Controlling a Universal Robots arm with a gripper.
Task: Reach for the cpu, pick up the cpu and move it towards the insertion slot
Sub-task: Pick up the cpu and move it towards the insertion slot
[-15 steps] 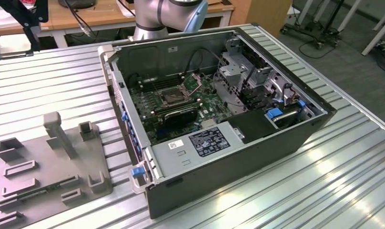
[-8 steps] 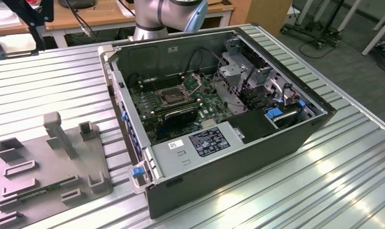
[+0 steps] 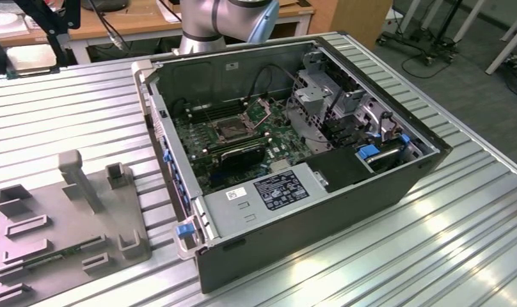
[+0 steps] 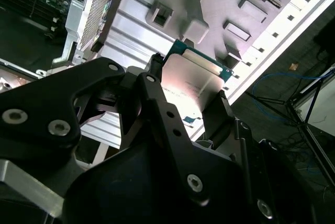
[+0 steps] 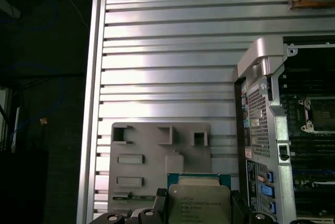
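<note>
My fingers (image 4: pixel 217 119) clamp the silvery, green-rimmed cpu (image 4: pixel 191 77) over the grey fixture (image 5: pixel 157 156) on the ribbed desk (image 5: pixel 167 51); the perforated case wall (image 5: pixel 259 114) stands before the slot (image 5: pixel 318 114).

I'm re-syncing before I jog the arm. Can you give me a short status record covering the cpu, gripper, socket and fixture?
held item: cpu, silvery top showing in both wrist views
gripper: gripper shut on the cpu, fingers on two opposite edges
position: raised above the grey fixture, outside the computer case
insertion slot: insertion slot inside the open case, apart from the cpu
fixture contents: memory stick lying along one edge
</note>
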